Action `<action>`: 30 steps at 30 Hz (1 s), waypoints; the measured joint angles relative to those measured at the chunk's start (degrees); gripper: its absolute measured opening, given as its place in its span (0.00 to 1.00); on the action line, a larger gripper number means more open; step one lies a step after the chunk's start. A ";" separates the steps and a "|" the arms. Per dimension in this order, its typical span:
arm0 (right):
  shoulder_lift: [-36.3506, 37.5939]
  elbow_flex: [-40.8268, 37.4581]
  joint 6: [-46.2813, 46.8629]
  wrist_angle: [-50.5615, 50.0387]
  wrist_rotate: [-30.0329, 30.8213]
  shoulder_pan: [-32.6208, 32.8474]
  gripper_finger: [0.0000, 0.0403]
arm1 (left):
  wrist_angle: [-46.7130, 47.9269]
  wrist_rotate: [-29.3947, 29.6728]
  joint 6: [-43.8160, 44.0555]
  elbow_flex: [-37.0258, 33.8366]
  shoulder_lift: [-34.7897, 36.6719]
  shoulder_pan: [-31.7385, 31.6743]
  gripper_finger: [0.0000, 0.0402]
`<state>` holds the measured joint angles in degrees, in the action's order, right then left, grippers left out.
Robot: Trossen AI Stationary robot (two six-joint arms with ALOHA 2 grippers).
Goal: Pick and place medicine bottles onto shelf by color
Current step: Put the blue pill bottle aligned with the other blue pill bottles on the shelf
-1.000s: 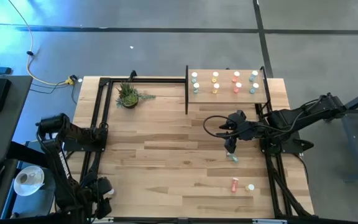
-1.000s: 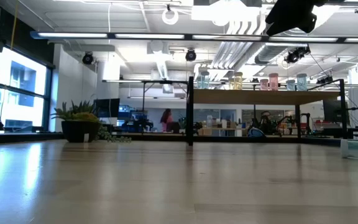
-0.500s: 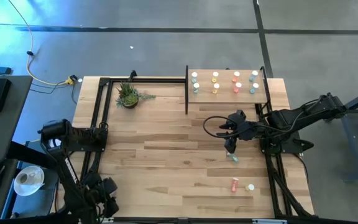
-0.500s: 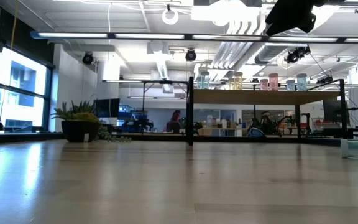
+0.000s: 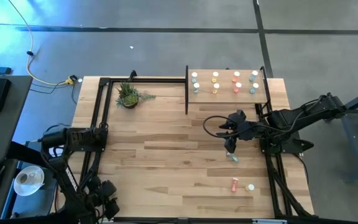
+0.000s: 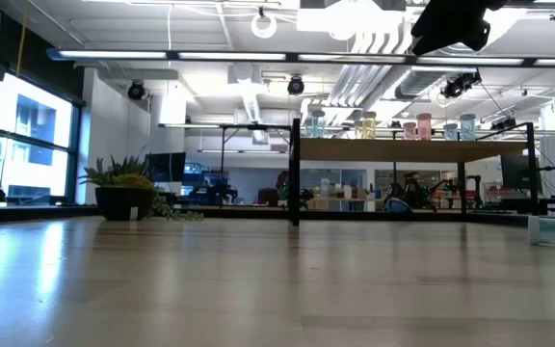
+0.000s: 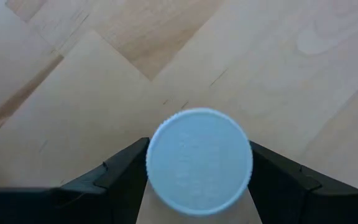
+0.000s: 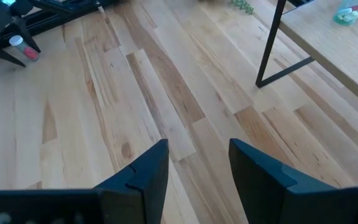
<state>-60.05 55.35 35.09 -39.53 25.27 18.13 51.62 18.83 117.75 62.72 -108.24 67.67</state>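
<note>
My left gripper point(image 5: 107, 195) is over the table's near left corner, open around a medicine bottle of which only the round white cap point(image 7: 199, 163) shows. The shelf point(image 5: 229, 93) at the far right carries two rows of bottles in white, yellow, orange-red and teal. On the table a teal bottle point(image 5: 232, 158) lies on its side. An orange-red bottle point(image 5: 234, 184) lies beside a white one point(image 5: 250, 186) near the front. My right gripper point(image 5: 230, 147) hangs open and empty high above the table. My left gripper has the bottle's cap between its two fingers point(image 7: 126, 177), one on each side. The fingers come steeply from above, and the cap's top faces up along them. The cap hides the body, and I cannot tell whether the bottle stands on the table.
A small potted plant point(image 5: 128, 95) stands at the far left. Black frame rails point(image 5: 98, 124) run along the table's left side and rails point(image 5: 272, 168) along its right. The middle of the tabletop point(image 5: 166, 149) is bare wood. A cup point(image 5: 28, 179) sits off the table, left.
My left gripper has gone down and a little toward the table's near edge, and its arm has folded lower. My right arm and the bottles on the table and shelf have kept still.
</note>
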 joint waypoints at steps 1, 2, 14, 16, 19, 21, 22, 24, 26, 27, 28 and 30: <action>0.00 0.00 0.29 0.00 -0.01 0.00 0.40 | 0.07 0.99 0.53 0.05 -0.06 0.34 0.59; 0.00 0.01 0.47 0.00 -0.01 0.00 0.40 | 0.28 1.77 1.02 0.25 -0.15 0.73 0.59; 0.00 0.02 0.48 0.02 -0.03 0.00 0.40 | 1.95 6.04 4.71 0.69 -1.43 2.30 0.59; 0.00 0.02 0.48 0.00 -0.03 0.00 0.40 | 2.14 6.12 4.90 0.78 -1.90 2.31 0.59; 0.00 0.02 0.48 0.00 -0.03 0.00 0.40 | 2.35 6.15 5.07 0.87 -2.31 2.31 0.57; 0.00 0.02 0.48 0.02 -0.03 0.00 0.40 | 2.45 6.23 5.07 0.87 -2.32 2.31 0.53; 0.00 0.02 0.48 0.00 -0.03 0.00 0.40 | 2.49 6.14 5.07 0.87 -2.35 2.31 0.51; 0.00 0.02 0.48 0.00 -0.03 0.00 0.40 | 2.51 6.08 5.08 0.85 -2.35 2.31 0.46; 0.00 0.02 0.48 0.00 -0.03 0.00 0.40 | 2.52 6.07 5.12 0.85 -2.35 2.52 0.42; 0.00 0.02 0.48 0.00 -0.03 0.00 0.40 | 2.51 6.10 5.12 0.83 -2.35 2.53 0.40; 0.00 0.02 0.48 0.01 -0.03 0.00 0.40 | 2.48 6.11 5.12 0.82 -2.37 2.53 0.38; 0.00 0.02 0.48 0.00 -0.03 0.00 0.40 | 2.37 6.30 4.79 0.81 -2.37 2.53 0.34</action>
<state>-60.05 55.37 35.57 -39.53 25.23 18.13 53.99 25.13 122.55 63.53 -110.61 70.19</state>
